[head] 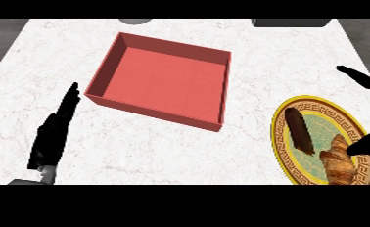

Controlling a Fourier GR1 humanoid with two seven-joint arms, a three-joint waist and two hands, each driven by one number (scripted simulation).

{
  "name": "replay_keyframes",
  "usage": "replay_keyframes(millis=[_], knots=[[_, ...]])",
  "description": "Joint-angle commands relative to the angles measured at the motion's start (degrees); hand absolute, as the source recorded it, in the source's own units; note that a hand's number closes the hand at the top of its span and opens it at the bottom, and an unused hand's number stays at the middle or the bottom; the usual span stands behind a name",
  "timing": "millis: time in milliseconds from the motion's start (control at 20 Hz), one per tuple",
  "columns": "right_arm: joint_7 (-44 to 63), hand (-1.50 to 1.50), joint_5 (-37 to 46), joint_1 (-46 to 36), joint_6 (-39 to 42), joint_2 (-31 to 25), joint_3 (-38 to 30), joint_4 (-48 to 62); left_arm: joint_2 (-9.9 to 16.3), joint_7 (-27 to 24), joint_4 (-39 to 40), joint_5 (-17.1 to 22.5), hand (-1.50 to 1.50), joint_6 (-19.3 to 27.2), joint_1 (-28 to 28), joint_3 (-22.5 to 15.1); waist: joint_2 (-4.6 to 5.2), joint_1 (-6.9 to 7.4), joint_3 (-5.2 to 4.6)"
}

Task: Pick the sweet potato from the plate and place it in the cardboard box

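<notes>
While the sweet potato [298, 130] lies untouched on the left part of the plate [280, 140], beside a croissant [338, 163], nothing is held. In the head view, the left hand [54, 130] is rested with straight fingers; of the right hand [356, 77], too little is shown to tell. The sweet potato should be grasped across its middle, clear of the croissant, then carried left to the box [162, 81].

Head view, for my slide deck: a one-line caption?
Sweet potato on plate, red box empty, left hand resting.
</notes>
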Motion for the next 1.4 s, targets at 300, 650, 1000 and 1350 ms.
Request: replay_keyframes(millis=[300, 650, 1000, 1350], knots=[[21.8, -1.50, 1.3, -2.9, 8.5, 6.8, 3.2, -9.0, -2.7, 0.8, 0.8, -2.4, 0.00, -1.4, -0.7, 2.2, 0.10, -0.17, 0.13], [18.9, -1.50, 12.3, 1.3, 6.6, 11.9, 4.4, -7.1, -3.5, 0.4, 3.4, -3.3, 0.00, -5.3, -4.0, 5.4, 0.14, -0.28, 0.16], [16.1, -1.50, 16.9, -0.3, 10.1, 15.6, 1.2, -2.0, -5.2, -0.8, -1.7, -5.1, 0.00, -6.9, 3.7, 7.4, 0.11, 0.09, 0.16], [8.6, -1.50, 22.3, 3.0, 9.9, 17.1, -2.1, -0.1, -8.6, 1.1, -3.4, -9.0, 0.00, -7.4, 3.6, 7.6, 0.10, -0.06, 0.17]])
